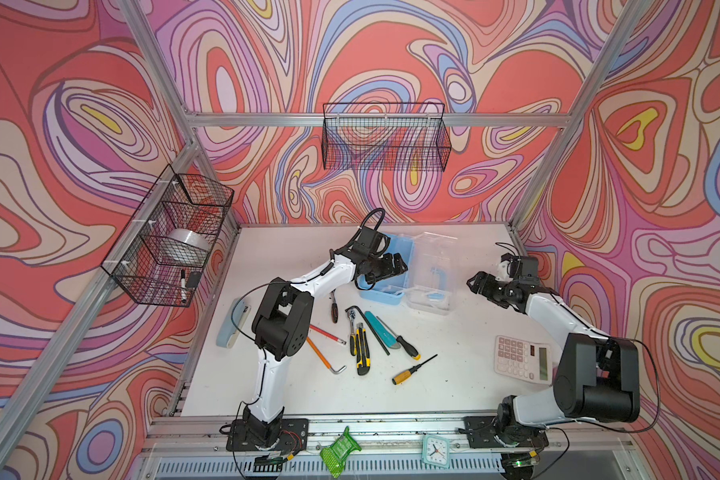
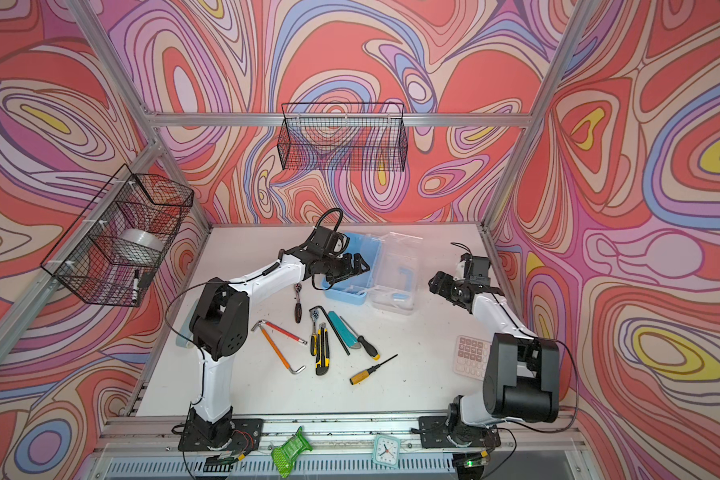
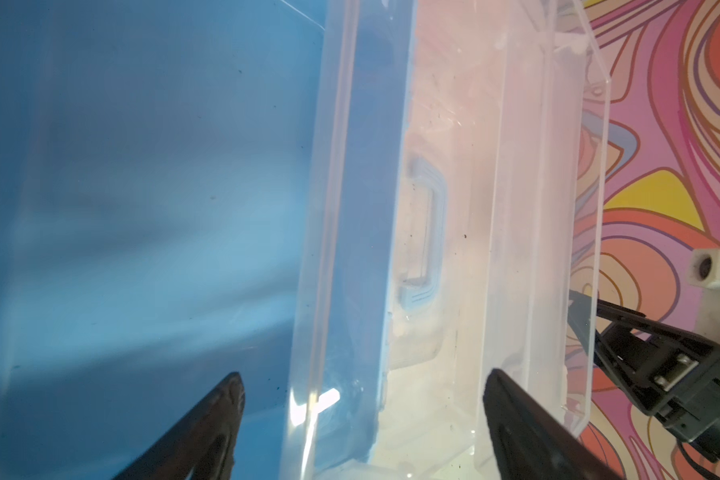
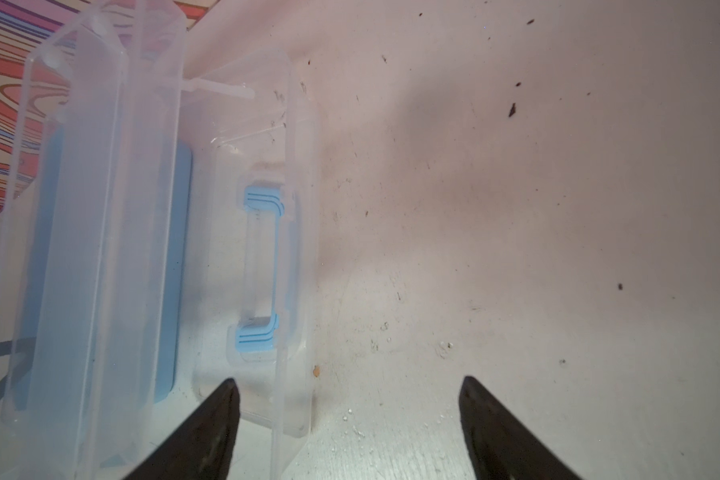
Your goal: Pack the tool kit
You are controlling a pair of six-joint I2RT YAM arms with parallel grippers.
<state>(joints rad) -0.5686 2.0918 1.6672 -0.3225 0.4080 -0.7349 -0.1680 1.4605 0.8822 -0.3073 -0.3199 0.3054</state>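
Both agape: left gripper (image 1: 399, 266) over box (image 1: 381, 296), right gripper (image 1: 473, 283) near lid (image 1: 435, 257).

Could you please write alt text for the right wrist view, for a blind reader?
The open, empty right gripper points over a white table speckled with dirt. Beside it lies the tool kit's clear lid with its blue handle; the light blue box shows through clear plastic beyond.

The box (image 1: 381, 296) sits at the back middle of the bench (image 1: 454, 395), and its lid (image 1: 433, 266) lies open just to its right. The loose tools (image 1: 361, 351) lie before them. The stapler (image 1: 230, 326) lies far left and the calculator (image 1: 520, 359) far right.
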